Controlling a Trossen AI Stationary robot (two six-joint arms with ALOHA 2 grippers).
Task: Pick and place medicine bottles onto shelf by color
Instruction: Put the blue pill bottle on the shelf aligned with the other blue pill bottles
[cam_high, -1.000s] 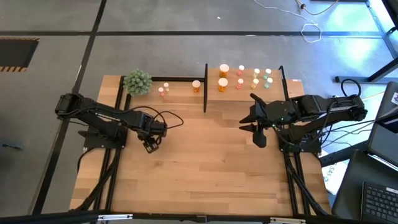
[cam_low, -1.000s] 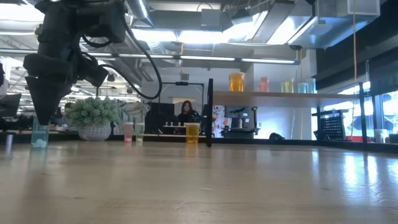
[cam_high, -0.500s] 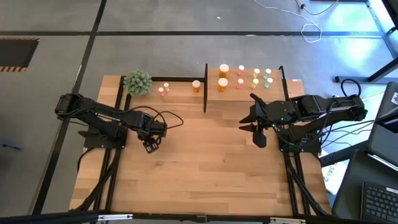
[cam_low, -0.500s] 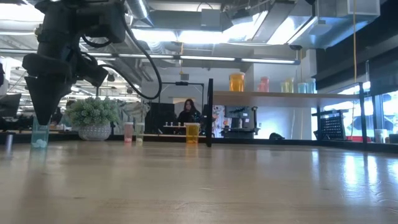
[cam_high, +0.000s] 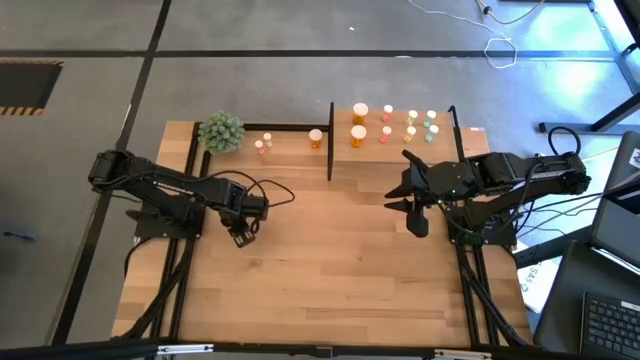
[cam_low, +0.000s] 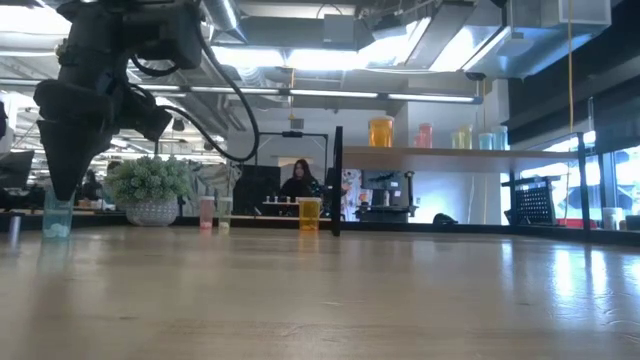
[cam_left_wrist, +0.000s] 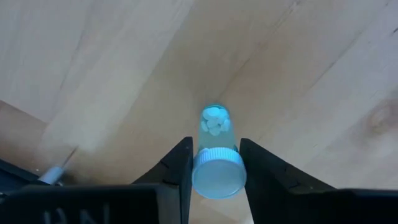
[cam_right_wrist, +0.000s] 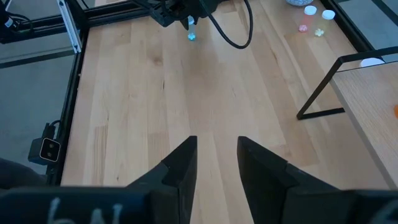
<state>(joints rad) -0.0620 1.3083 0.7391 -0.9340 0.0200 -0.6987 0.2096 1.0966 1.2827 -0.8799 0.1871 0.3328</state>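
1. The left end effector (cam_left_wrist: 214, 167) is clamped on a small blue-green bottle (cam_left_wrist: 216, 155) with a pale cap; both fingers (cam_left_wrist: 178, 167) press its sides just under the cap.
2. In the low view that bottle (cam_low: 57, 214) hangs upright under the left end effector (cam_low: 58, 190), its base at or just above the table (cam_low: 330, 290); I cannot tell whether it touches.
3. From above, the left end effector (cam_high: 242, 232) sits over the left half of the table (cam_high: 330, 270), well apart from the shelf (cam_high: 395, 140).
4. The shelf holds 2 orange bottles (cam_high: 359, 113), pink-red ones (cam_high: 387, 112), yellowish ones (cam_high: 412, 117) and green ones (cam_high: 431, 118), grouped by colour.
5. On the table left of the shelf stand 1 orange bottle (cam_high: 316, 138) and 2 small pale bottles (cam_high: 262, 143), near a green plant ball (cam_high: 221, 131).
6. The right end effector (cam_high: 412, 205) waits near the shelf with its fingers (cam_right_wrist: 180, 168) apart, holding nothing.
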